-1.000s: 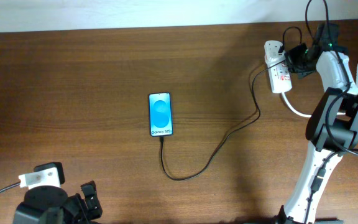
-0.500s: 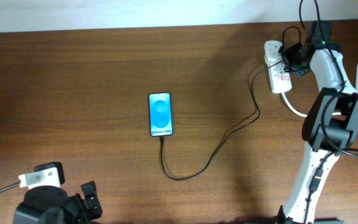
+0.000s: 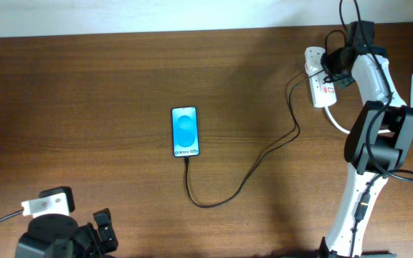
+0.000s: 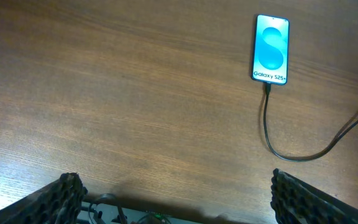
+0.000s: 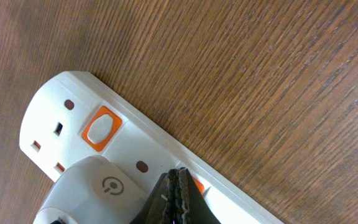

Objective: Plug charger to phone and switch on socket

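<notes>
The right pincer [image 5: 179, 180], fully closed, had its tip at an orange switch [image 5: 197, 184] of the socket [image 5: 73, 99]. The left pincer [image 4: 178, 196] stood wide open over the surface [image 4: 135, 93].

Socket [image 5: 126, 140] cut off at bottom edge; second switch [image 5: 196, 184] mostly behind right hand [image 5: 179, 186]

Brown wood-grain table [image 3: 84, 86]; pale white strip [image 3: 156, 14] beyond its far edge.

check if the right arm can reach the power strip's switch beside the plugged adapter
Probably yes. The shut right claw sits tip-first at the orange switch on the power strip, beside the white adapter, with nothing between them.
</notes>
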`<state>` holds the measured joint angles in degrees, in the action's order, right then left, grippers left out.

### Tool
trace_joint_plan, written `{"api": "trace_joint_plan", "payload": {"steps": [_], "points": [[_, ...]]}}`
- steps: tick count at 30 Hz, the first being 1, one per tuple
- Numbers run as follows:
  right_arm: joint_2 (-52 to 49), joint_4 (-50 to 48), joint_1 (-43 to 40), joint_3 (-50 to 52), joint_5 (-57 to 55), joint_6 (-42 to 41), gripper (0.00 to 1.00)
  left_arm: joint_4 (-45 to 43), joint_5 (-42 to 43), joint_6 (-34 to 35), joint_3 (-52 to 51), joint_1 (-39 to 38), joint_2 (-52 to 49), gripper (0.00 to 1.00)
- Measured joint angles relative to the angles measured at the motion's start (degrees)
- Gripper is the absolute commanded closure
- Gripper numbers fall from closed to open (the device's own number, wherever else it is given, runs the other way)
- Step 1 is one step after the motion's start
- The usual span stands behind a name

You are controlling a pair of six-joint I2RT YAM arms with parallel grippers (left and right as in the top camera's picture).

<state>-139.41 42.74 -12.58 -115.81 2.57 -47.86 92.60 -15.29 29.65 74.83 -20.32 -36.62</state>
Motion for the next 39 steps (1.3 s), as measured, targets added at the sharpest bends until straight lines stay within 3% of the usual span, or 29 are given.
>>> {"api": "trace_joint_plan", "payload": {"steps": [5,14,22,29,33,39], "points": [[1.4,6.1,4.2,0.4,0.6,0.2,0.96,0.0,0.0,0.0,0.0,0.0,0.0,0.01],[1.6,6.6,4.5,0.5,-1.2,0.3,0.96,0.0,0.0,0.0,0.0,0.0,0.0,0.01],[4.2,11.5,0.7,2.4,3.5,4.5,0.96,0.0,0.0,0.0,0.0,0.0,0.0,0.01],[7.3,18.3,-10.9,6.3,2.2,13.0,0.96,0.0,0.0,0.0,0.0,0.0,0.0,0.01],[14.6,21.9,-14.3,6.8,1.8,17.9,0.96,0.0,0.0,0.0,0.0,0.0,0.0,0.01],[35.4,27.1,-14.9,6.8,2.0,24.6,0.96,0.0,0.0,0.0,0.0,0.0,0.0,0.01]]}}
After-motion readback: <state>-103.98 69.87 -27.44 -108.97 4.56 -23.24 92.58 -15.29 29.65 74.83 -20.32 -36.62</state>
